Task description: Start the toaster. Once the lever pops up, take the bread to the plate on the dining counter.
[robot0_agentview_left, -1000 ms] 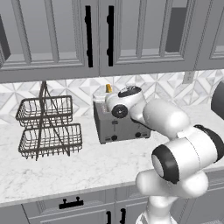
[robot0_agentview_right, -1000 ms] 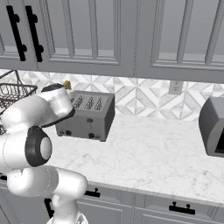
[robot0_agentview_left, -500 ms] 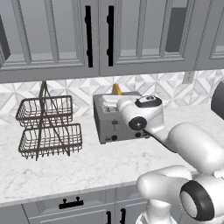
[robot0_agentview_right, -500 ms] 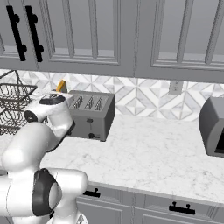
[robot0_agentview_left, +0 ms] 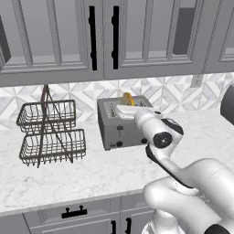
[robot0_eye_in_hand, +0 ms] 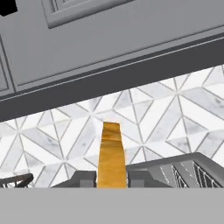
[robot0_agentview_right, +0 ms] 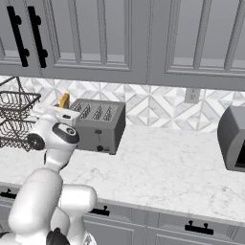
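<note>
At the bottom centre of the hand view, the hand (robot0_eye_in_hand: 112, 178) pinches the bread (robot0_eye_in_hand: 111, 155) edge-on between its two dark fingertips, orange crust facing the camera. In the left base view the slice shows at centre frame, lifted just above the toaster (robot0_agentview_left: 122, 123), which stands mid-frame on the marble tabletop (robot0_agentview_left: 91, 171). So toasting and pick-up look finished. Left, by my judgement, is the carry to the plate on the dining counter and the release.

Matt grey metal toaster (robot0_agentview_left: 119, 124), thin dark wire basket (robot0_agentview_left: 51, 132), veined marble counter (robot0_agentview_left: 87, 176).
</note>
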